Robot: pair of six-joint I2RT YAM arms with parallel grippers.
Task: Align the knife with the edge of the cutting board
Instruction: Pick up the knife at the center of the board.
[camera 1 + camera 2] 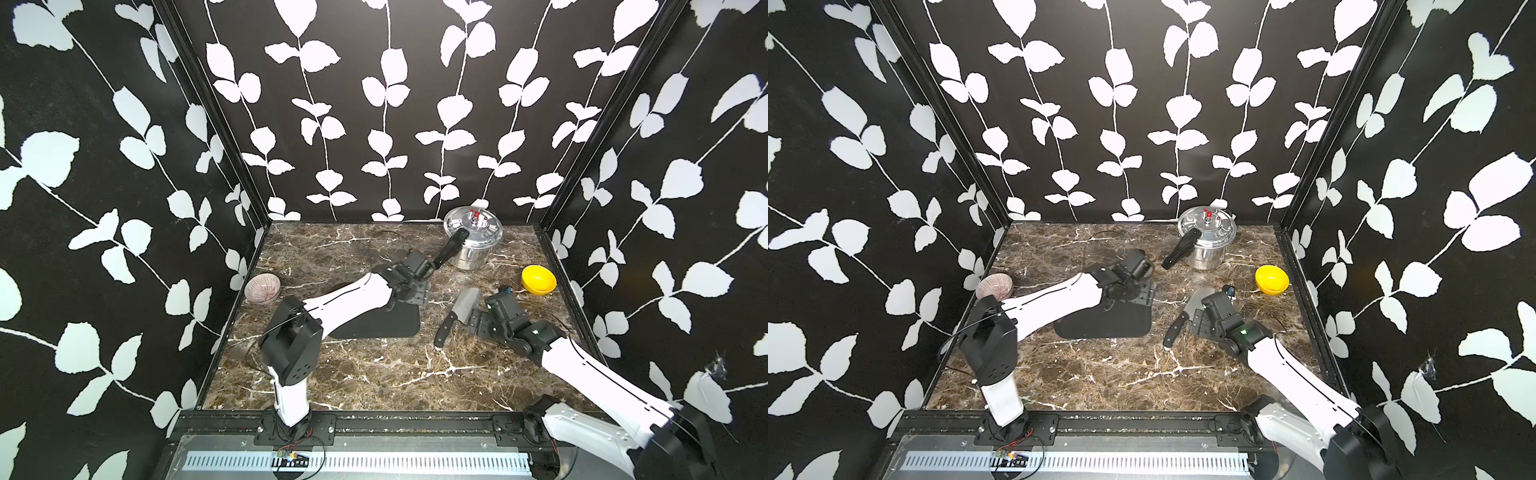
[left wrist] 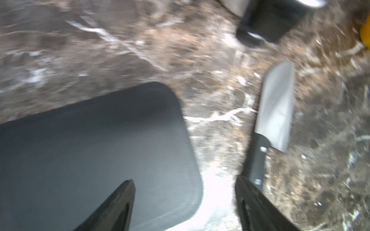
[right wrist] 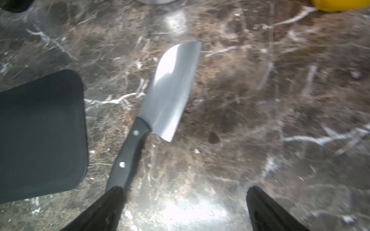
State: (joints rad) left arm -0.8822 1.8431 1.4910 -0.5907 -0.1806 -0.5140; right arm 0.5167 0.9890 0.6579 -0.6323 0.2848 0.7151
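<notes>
**Both end effectors open, knife not yet squared to the board**

Finds the right end effector (image 3: 186, 190) spread wide and gripping nothing, low over the tabletop (image 1: 374, 374), with one finger (image 3: 104, 210) at the butt of the knife (image 3: 158, 108). Cannot tell whether touching. Looks to be drawing away from the knife.

Finds the left end effector (image 2: 184, 180) parted too, nothing between, hanging astride the short end of the cutting board (image 2: 90, 150). Probably on its way to the knife.

Puts the knife flat on bare tabletop, between the board and the right edge, apart from the board. Has the blade slanting off toward the far right corner, so seemingly not parallel to that short end.

Leaves a steel pot (image 1: 473, 241) at the far edge, a yellow bowl (image 1: 539, 279) near the right edge and a patterned bowl (image 1: 262, 287) by the left edge, all away from the work.
</notes>
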